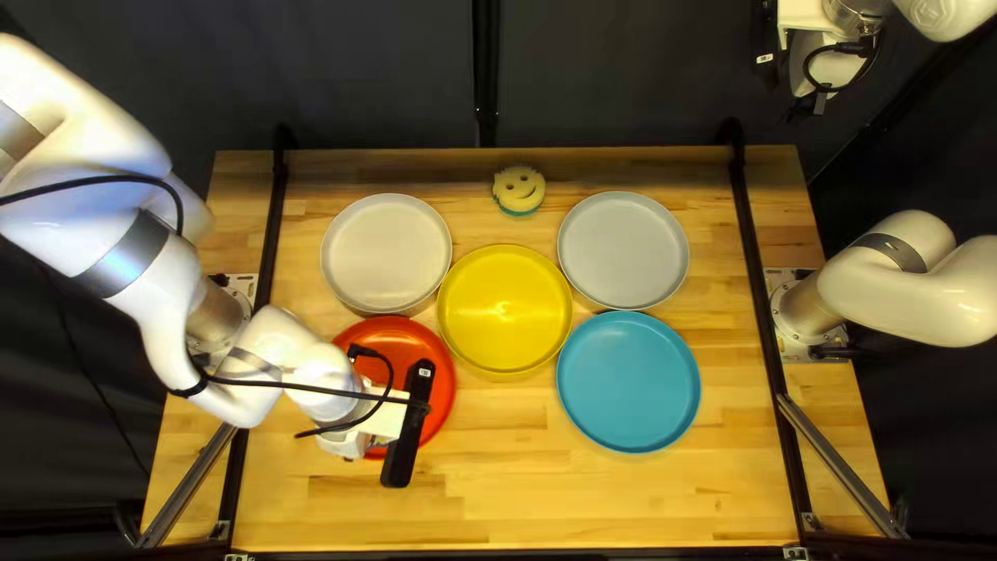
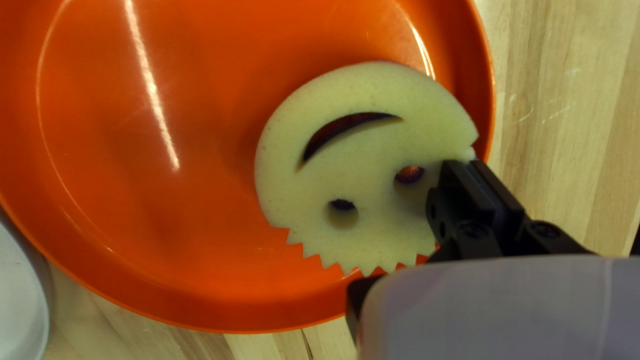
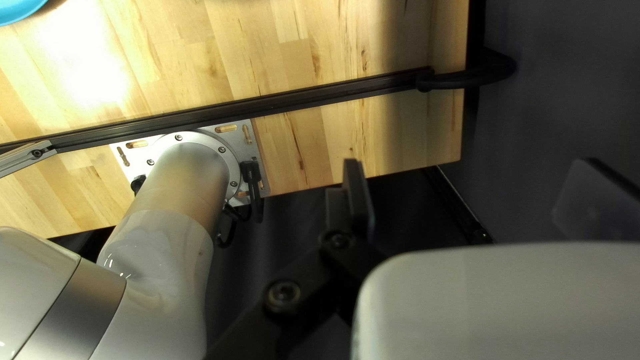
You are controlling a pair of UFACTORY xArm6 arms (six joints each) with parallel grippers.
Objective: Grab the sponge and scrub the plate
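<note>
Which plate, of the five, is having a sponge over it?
The red plate, under the left arm's tool: it alone has a smiling sponge over it.

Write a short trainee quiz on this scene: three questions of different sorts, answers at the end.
1. Which plate lies under the sponge pinched by my left gripper?
a) red plate
b) blue plate
c) white plate

2. True or false: my right gripper is shut.

3. Fill in: in the top left view, the second sponge lies on the table, between the far edge and the ____ plate.

Key: 1 a; 2 false; 3 yellow.
</note>
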